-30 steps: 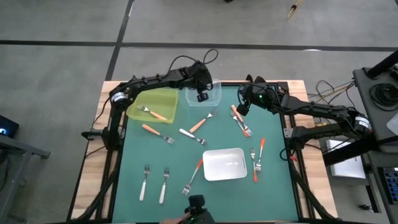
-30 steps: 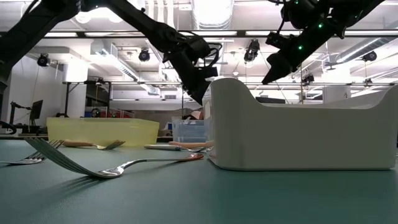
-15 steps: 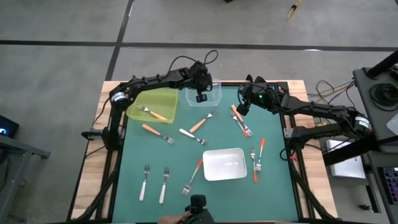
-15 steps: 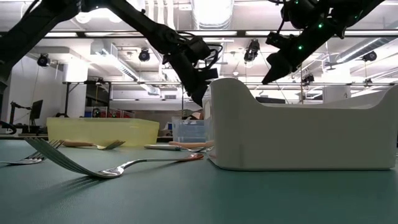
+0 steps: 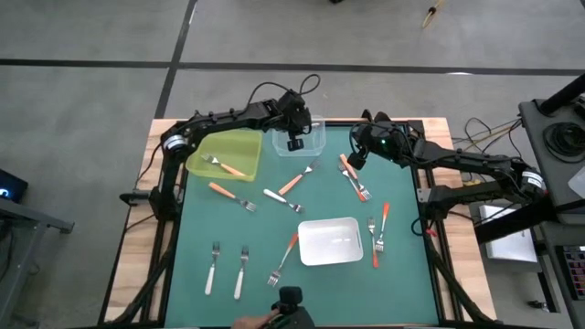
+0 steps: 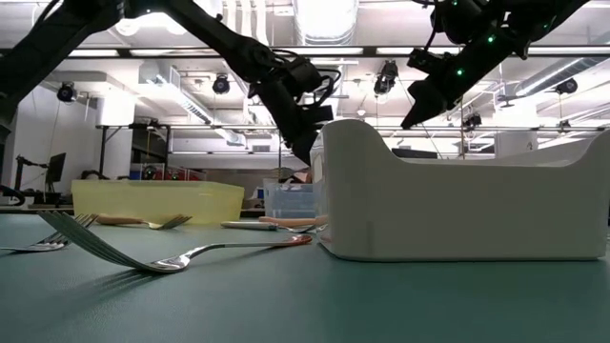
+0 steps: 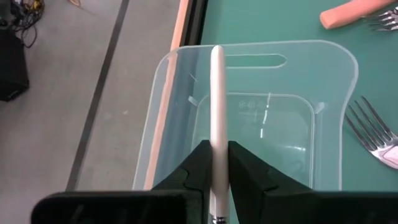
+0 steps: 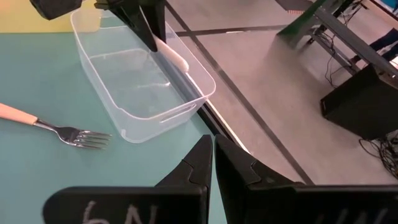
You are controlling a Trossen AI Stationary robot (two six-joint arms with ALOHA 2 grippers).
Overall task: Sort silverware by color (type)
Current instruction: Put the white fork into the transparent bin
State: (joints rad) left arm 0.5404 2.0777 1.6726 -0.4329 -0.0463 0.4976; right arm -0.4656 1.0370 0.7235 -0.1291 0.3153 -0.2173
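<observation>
left gripper (image 7: pixel 216 163) pinching white-handled fork (image 7: pixel 216 112), above clear bin (image 7: pixel 292 134)

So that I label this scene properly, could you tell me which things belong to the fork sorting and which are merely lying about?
Job: left gripper, clamped on a white-handled fork at the clear tray; loose forks on the mat; yellow tray holding one fork; white tray.
Lying about: right gripper, shut and idle above the mat; cables beside the table.
</observation>
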